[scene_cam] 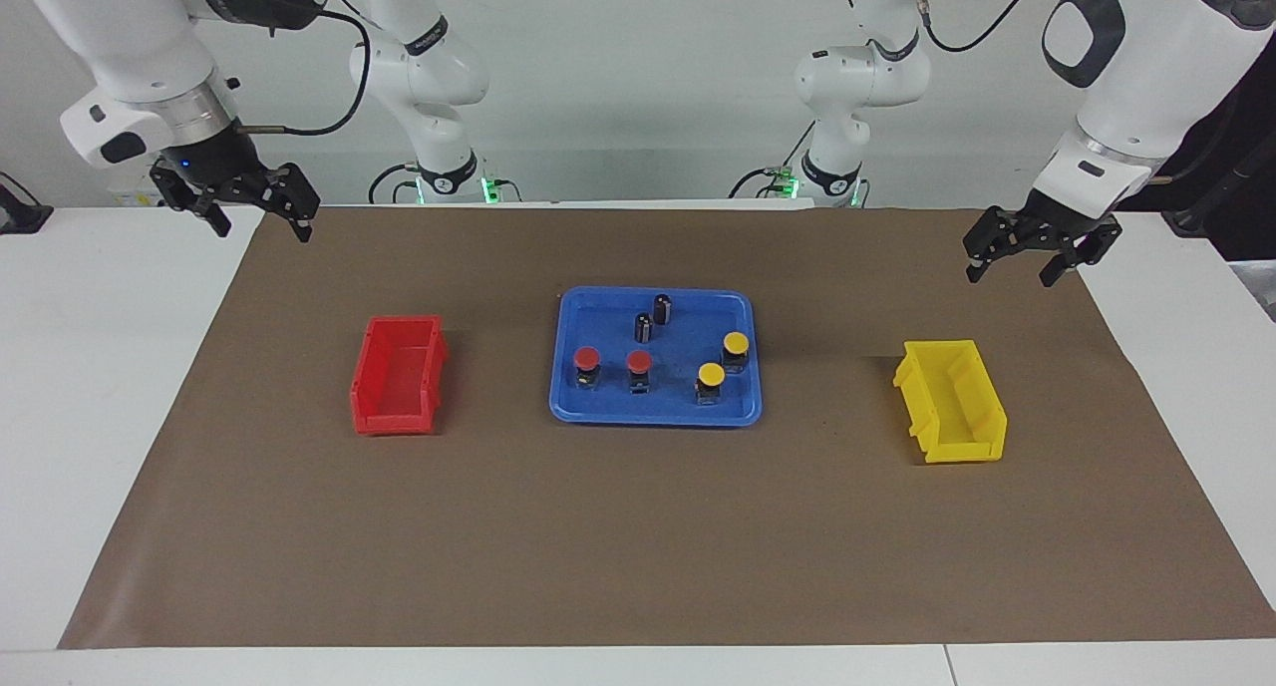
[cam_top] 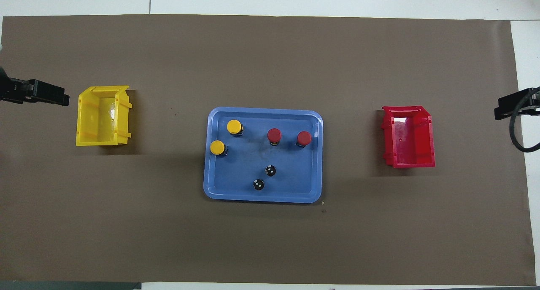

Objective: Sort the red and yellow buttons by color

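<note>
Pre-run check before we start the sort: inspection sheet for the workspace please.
Surface: brown mat on white table.
Job's things: two red buttons and two yellow buttons upright in blue tray; red bin and yellow bin hold nothing.
Clutter: two dark cylinders in tray.
Grippers: left gripper, right gripper, both open, raised at the mat's left and right ends.
Cables: black cable on right arm.
Surroundings: white wall.

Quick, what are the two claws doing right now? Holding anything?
Left claw: open, holding nothing, up over the brown mat's edge at the left arm's end.
Right claw: open, holding nothing, up over the mat's edge at the right arm's end.
</note>
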Controlling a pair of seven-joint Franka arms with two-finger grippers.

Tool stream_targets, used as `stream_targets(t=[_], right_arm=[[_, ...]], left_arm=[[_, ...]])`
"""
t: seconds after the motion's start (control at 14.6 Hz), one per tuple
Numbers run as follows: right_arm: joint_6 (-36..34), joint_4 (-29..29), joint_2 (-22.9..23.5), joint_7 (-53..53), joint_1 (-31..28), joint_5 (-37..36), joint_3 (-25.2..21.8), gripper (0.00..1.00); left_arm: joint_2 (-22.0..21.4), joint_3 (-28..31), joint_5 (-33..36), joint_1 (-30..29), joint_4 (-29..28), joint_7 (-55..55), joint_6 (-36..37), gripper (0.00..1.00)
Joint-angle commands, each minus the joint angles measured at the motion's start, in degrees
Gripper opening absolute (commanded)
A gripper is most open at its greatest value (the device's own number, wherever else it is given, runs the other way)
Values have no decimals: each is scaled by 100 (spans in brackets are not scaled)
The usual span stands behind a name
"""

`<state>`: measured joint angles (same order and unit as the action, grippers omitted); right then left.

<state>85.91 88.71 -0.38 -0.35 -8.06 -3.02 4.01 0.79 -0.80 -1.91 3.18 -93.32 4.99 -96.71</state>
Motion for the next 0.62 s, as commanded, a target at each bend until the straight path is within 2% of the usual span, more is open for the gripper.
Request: stream_targets(t=[0.0,0.55], right_arm=[[127,155,-120,-123,-55,91,21,100],[136,208,-137,-62,-29,100,30,100]], left_arm=[[-115,-35,85,-37,-73,46,83,100],[-115,-35,85,-37,-73,46,91,100]])
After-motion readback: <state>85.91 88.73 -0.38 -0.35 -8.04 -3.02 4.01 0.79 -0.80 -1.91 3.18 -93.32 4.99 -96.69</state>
